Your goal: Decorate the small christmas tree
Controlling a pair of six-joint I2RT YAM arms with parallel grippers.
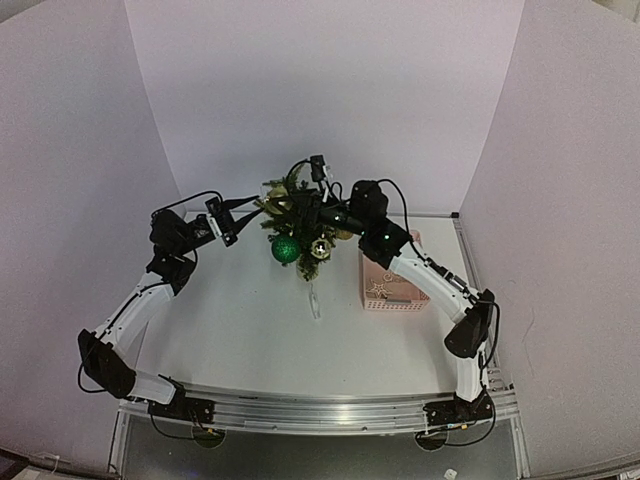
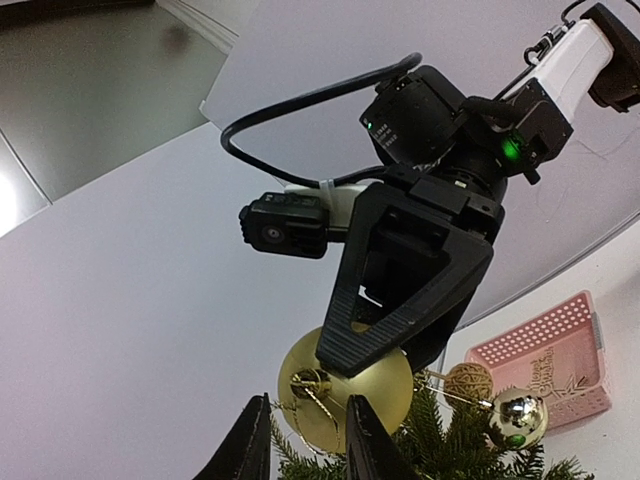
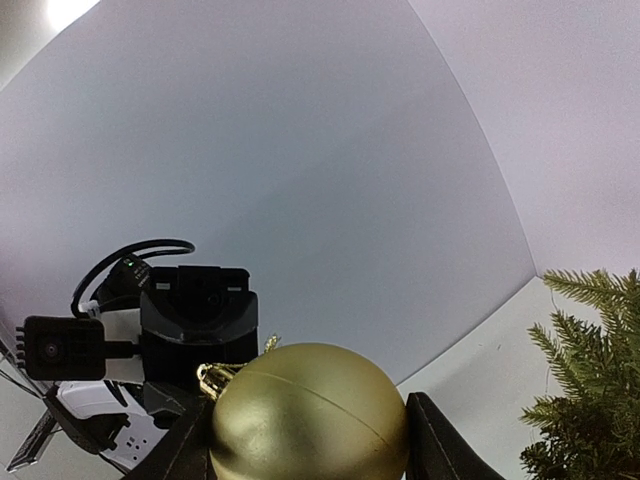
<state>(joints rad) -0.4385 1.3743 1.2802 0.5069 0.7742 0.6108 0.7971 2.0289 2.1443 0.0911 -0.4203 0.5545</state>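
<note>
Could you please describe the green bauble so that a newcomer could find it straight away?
Find the small christmas tree at the far middle of the table. On its near left side sits the green bauble; it is the only green ball, while the smaller shiny bauble beside it is gold.

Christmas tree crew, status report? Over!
Right hand shut on matte gold ball ornament. Left hand at its cap, grip unclear. Small dark green Christmas tree close by.

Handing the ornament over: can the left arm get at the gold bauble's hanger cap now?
Probably yes. The right arm's fingers hold the gold bauble by its sides, leaving its hanger cap exposed, and the left arm's fingers flank that cap with nothing in between.
</note>
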